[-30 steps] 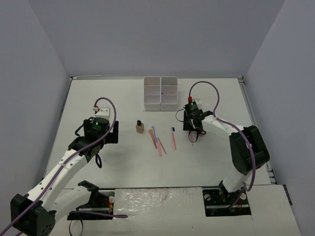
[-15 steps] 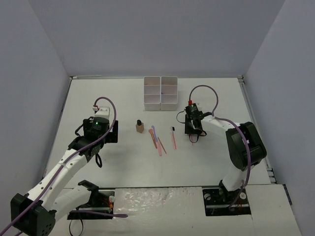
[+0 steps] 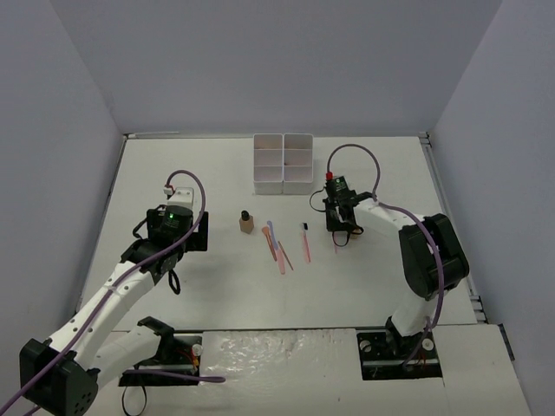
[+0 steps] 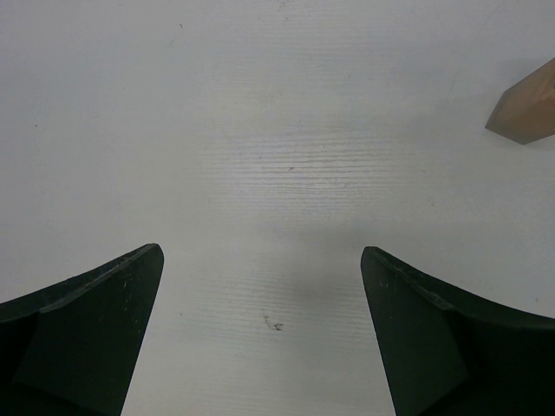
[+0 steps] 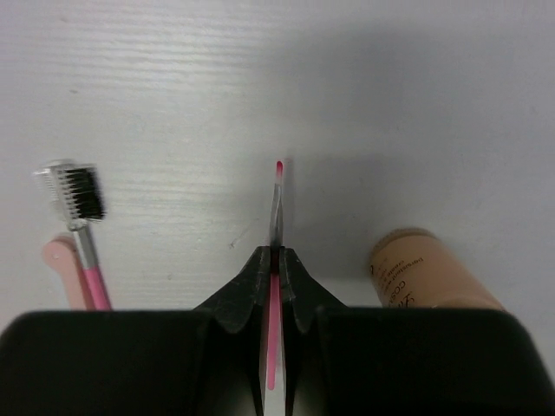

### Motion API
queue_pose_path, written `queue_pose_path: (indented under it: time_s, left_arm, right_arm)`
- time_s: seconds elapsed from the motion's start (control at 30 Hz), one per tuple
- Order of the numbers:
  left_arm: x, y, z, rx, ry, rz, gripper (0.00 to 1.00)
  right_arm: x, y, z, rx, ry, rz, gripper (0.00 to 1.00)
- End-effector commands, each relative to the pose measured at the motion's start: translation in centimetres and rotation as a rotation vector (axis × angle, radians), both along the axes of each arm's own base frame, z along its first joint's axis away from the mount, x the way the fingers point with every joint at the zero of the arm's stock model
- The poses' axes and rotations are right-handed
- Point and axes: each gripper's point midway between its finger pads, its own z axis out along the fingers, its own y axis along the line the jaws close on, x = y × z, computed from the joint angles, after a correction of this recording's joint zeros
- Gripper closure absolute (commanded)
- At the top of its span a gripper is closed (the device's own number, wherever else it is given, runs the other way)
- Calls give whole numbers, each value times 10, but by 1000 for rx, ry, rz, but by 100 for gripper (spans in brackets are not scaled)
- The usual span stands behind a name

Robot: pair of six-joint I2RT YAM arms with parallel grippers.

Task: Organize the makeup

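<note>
My right gripper (image 3: pixel 339 227) (image 5: pixel 276 256) is shut on a thin pink stick (image 5: pixel 277 204) with a grey neck and a pink tip, which lies about flat along the table. In the right wrist view a tan bottle (image 5: pixel 423 270) lies just right of it, and a pink-handled brush with black bristles (image 5: pixel 79 195) lies to its left. In the top view a tan bottle with a black cap (image 3: pixel 246 223) stands upright, with several thin sticks (image 3: pixel 276 244) and the brush (image 3: pixel 304 236) to its right. My left gripper (image 3: pixel 199 234) (image 4: pixel 260 286) is open and empty; the bottle's edge (image 4: pixel 525 113) shows at the upper right of its view.
The white gridded compartment box (image 3: pixel 284 163) stands at the back centre, beyond the makeup. Grey walls close in the table on three sides. The right arm's purple cable (image 3: pixel 351 156) loops above the wrist.
My right gripper has moved slightly down and closed on the pink stick. The left arm has not moved.
</note>
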Motion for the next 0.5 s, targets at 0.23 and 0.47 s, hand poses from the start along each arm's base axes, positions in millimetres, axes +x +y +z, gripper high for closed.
queue_pose_path:
  time_s: [0.23, 0.47]
  left_arm:
    - [10, 0, 18, -16, -64, 19, 3]
    - [10, 0, 19, -21, -68, 16, 3]
  right_arm:
    - [105, 78, 219, 123, -646, 432, 100]
    - [140, 114, 276, 107, -989, 713, 100]
